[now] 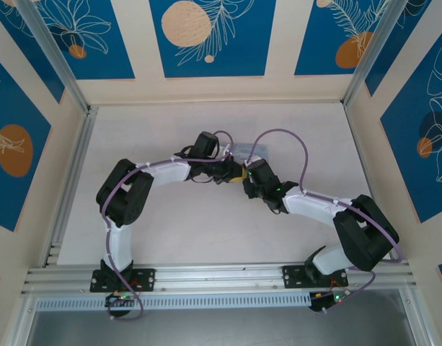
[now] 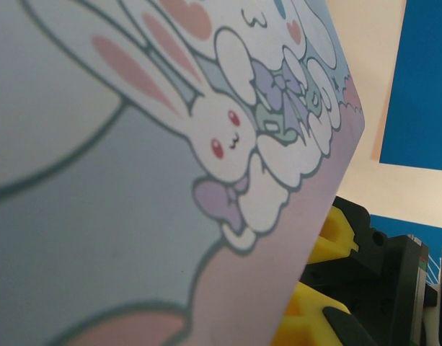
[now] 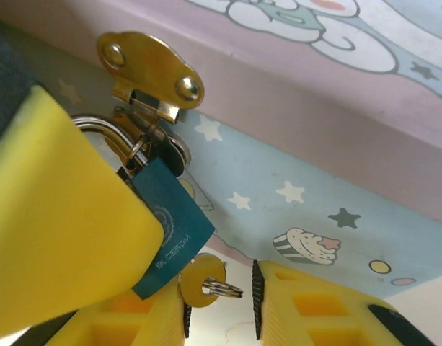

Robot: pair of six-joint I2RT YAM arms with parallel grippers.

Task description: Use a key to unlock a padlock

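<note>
Nearest in right wrist view: right gripper [image 3: 219, 299], fingers apart either side of the brass key [image 3: 199, 280] head, not pinching yet. Split ring through the head, sitting in the same gap. Can't see the blade, hidden by the teal lock body; can't tell if seated in the keyhole.

Just above: padlock [image 3: 169, 150], small teal body, silver shackle [image 3: 98, 124] looped through the brass hasp [image 3: 152, 72] on the front of the cartoon tin [image 3: 314, 187]. Hanging off the hasp, close against the tin wall. Big yellow pad at left, right up against the shackle; probably a left finger.

Left gripper [image 1: 233, 173] closed; can't tell on what.

From above: both grippers nose to nose mid table [image 1: 206, 238], tin just behind them.

Handling guess: lock tiny, light, rigid metal, smooth. Expect swinging and twisting on the hasp under any key push. Pin the body by its flat sides, not the shackle. Key thin and slick: pinch the flat faces of the head, keep the ring out of the pads. Turn gently; easy to slip off or bend.
</note>
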